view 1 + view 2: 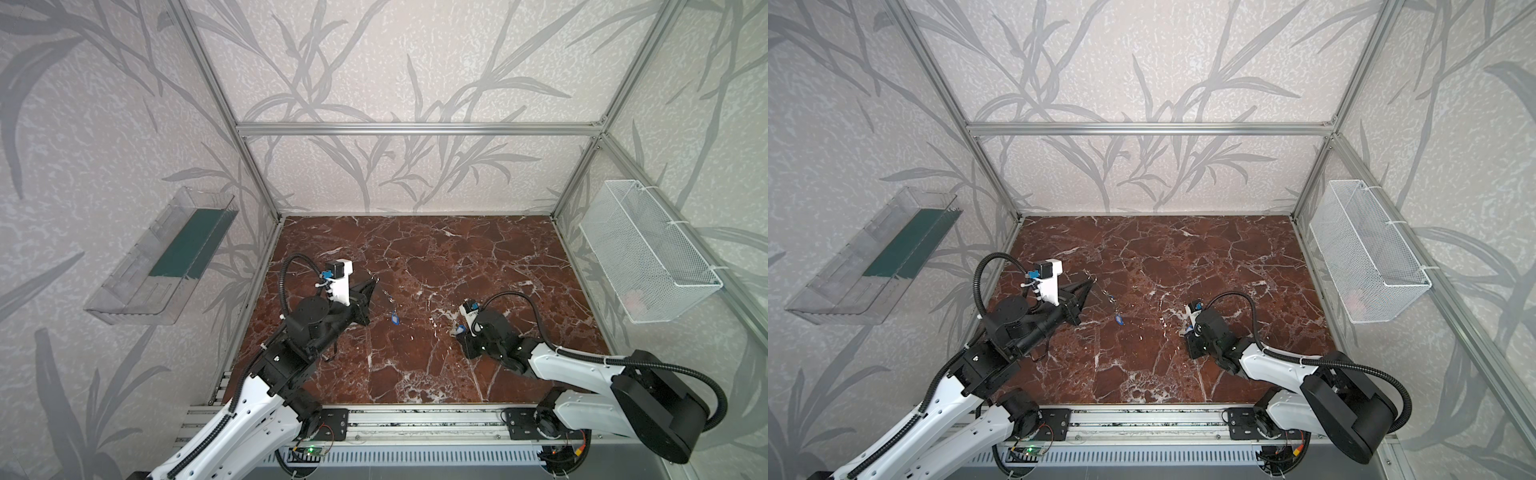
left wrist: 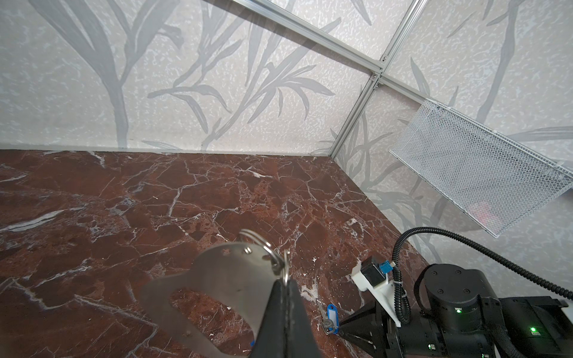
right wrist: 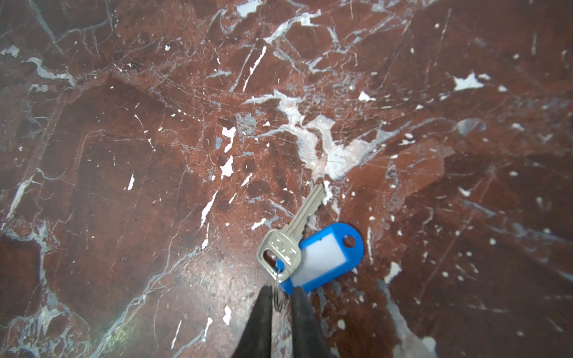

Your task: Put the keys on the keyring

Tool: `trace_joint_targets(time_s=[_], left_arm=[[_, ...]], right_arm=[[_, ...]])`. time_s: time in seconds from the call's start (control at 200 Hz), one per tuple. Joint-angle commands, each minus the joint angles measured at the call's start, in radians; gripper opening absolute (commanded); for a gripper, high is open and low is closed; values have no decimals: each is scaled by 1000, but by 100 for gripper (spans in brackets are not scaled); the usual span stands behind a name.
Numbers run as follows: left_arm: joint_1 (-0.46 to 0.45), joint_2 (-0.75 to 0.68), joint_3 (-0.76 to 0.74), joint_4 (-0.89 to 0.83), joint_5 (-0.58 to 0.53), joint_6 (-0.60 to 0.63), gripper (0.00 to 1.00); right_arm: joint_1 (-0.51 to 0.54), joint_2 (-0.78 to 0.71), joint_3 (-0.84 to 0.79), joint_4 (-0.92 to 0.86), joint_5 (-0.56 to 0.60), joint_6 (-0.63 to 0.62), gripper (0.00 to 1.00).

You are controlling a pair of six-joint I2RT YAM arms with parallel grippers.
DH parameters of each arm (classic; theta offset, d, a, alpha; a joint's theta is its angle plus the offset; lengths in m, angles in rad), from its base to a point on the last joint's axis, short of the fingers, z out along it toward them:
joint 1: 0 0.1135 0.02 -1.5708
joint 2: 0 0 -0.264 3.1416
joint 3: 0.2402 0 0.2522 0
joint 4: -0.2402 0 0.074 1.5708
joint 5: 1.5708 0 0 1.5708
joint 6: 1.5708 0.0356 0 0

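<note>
1. Keyring [image 2: 223,279], a flat grey plate with an oval cut-out, hangs above the table [image 2: 93,217] left of its middle. Its rim is clamped between the closed jaws of the left gripper [image 2: 286,286].
2. Two split rings [image 2: 263,248] sit at the plate's rim. In both top views a hanging blue tag [image 1: 393,318] [image 1: 1119,319] dangles below it.
3. A second key [image 3: 291,229] lies flat right of the table's middle, nearer the front edge, overlapping its blue tag [image 3: 325,257], which has a plain white label.
4. The stamp on that key's bow is too blurred to read.
5. Tips of the right gripper [image 3: 282,293] straddle that key's small ring [image 3: 280,302] with a narrow gap. I cannot tell whether they pinch it.
</note>
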Motion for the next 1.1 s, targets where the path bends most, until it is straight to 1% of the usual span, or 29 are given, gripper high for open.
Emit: trace_joint_targets(time_s=[0.0,0.125,0.26,0.34,0.43,0.585,0.78,0.92,1.02,1.095], left_arm=[[0,-11,0,33,4,-3,0],[-1,-9,-1,34,4,-4,0],[1,-8,-1,35,6,-2,0],[0,-10,-1,35,5,-2,0],[0,-10,0,34,5,-2,0],[-1,-10,0,35,5,-2,0],[1,-16,-1,36,6,-2,0],[1,-21,-1,38,10,-3,0],[-1,-23,-1,38,11,-4,0],[0,-26,-1,38,12,-4,0]], right_arm=[[3,14,30,-10,15,-15,15],[4,14,33,-8,24,-20,14],[5,32,49,-23,25,-22,9],[4,35,54,-34,26,-24,4],[3,28,54,-42,30,-24,1],[4,26,68,-70,33,-21,0],[4,4,116,-188,38,-16,0],[4,26,155,-247,43,5,0],[4,55,207,-323,39,11,0],[4,84,270,-424,42,9,0]])
